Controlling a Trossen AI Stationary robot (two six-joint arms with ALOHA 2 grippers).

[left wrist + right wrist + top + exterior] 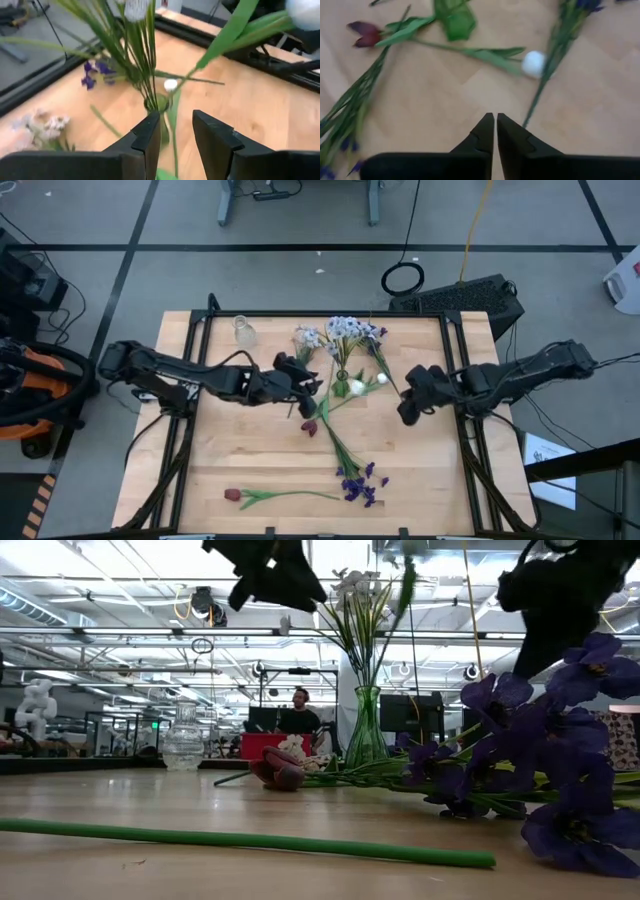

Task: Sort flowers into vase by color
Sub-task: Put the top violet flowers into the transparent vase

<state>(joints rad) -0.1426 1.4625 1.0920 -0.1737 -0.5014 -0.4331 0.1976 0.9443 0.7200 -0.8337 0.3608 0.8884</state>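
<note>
Directly ahead of the left gripper [312,385] stands the green glass vase [342,375], packed with upright stems. Bare wooden tabletop [430,470] lies beneath the right gripper [408,412]; a white tulip bud [534,63] and a dark red tulip bud [364,33] lie beyond it.

Overhead camera looks straight down on the pale wooden table [250,470]; a tabletop-level camera faces across it; both wrist cameras sit close above; all share the green glass vase [366,730] in frame.

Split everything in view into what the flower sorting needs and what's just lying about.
Needed: green vase holding pale flowers; clear vase; red tulips and purple flowers on the table.

Lying about: black case, cable coil.
</note>
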